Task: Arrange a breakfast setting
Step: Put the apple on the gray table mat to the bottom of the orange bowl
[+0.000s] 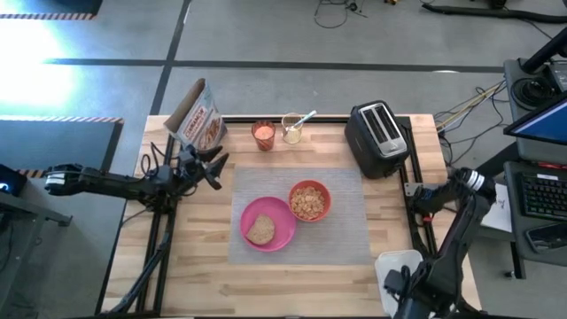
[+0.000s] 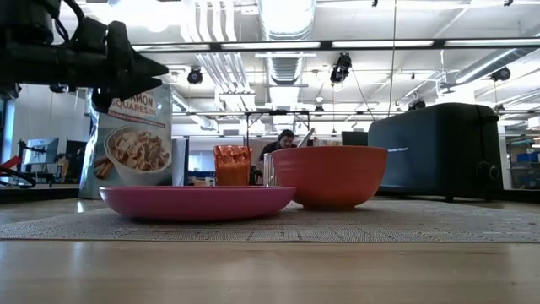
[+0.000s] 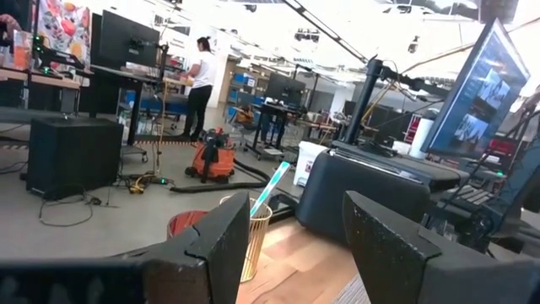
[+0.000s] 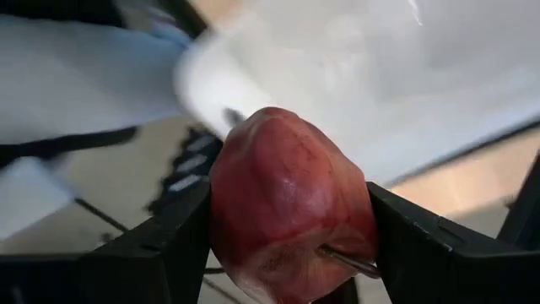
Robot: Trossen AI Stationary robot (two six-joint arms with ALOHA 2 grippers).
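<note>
A red apple (image 4: 291, 207) is clamped in the right gripper (image 4: 287, 236) off the table's near right corner, while the left gripper (image 1: 213, 168) is held partly open left of the grey mat (image 1: 345, 230), whose right half lies bare.

The high camera is looking straight down on the whole table (image 1: 204, 275), taking in both arms and the floor around. The low camera is sitting at tabletop height, facing level across the mat (image 2: 405, 224) into the room, very near the plate (image 2: 197, 203) and bowl (image 2: 327, 176); both views are sharing these, plus the toaster (image 1: 376, 137) and cereal bag (image 1: 202, 120). The left wrist camera is facing past its own fingers (image 3: 211, 253) across the table's far edge into the room. The right wrist camera is sitting extremely close to an apple (image 4: 291, 207), which is filling the lower middle of its view.
</note>
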